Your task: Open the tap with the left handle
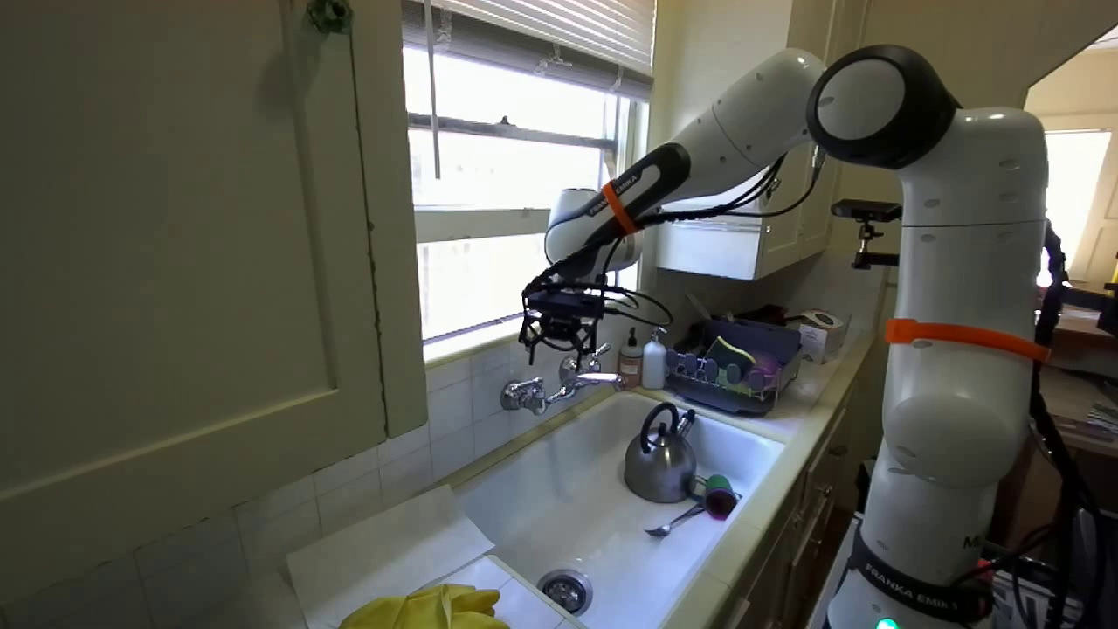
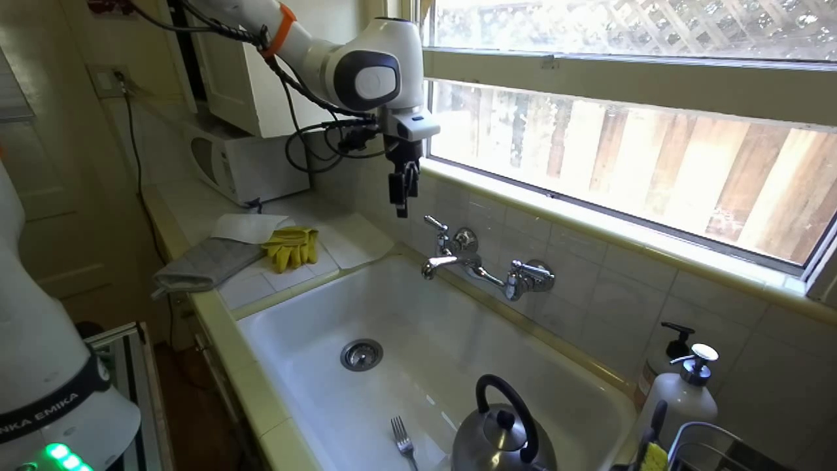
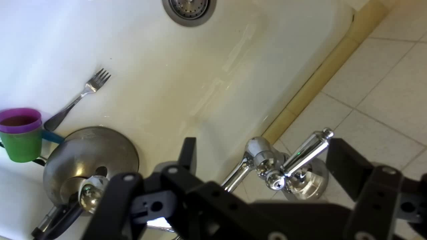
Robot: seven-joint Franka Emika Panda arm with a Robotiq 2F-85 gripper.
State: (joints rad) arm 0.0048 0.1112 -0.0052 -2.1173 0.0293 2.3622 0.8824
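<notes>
The chrome tap (image 2: 477,267) is mounted on the tiled wall above the sink; it also shows in an exterior view (image 1: 563,384). Its left handle is a small chrome lever (image 2: 437,224), also seen in an exterior view (image 1: 524,396). My gripper (image 2: 404,199) points down, above and slightly to the side of that handle, apart from it; it also shows in an exterior view (image 1: 559,349). In the wrist view the gripper (image 3: 262,143) is open with nothing held. The left handle (image 3: 305,155) appears between the fingers, its tip near the right finger. Much of the tap is hidden behind the gripper there.
A steel kettle (image 1: 661,472), a fork (image 3: 95,81) and stacked cups (image 3: 20,143) are in the white sink (image 2: 418,307). Soap bottles (image 2: 680,392) and a dish rack (image 1: 729,380) stand beyond. Yellow gloves (image 2: 291,247) lie on the counter. The window sill (image 2: 588,216) is behind the tap.
</notes>
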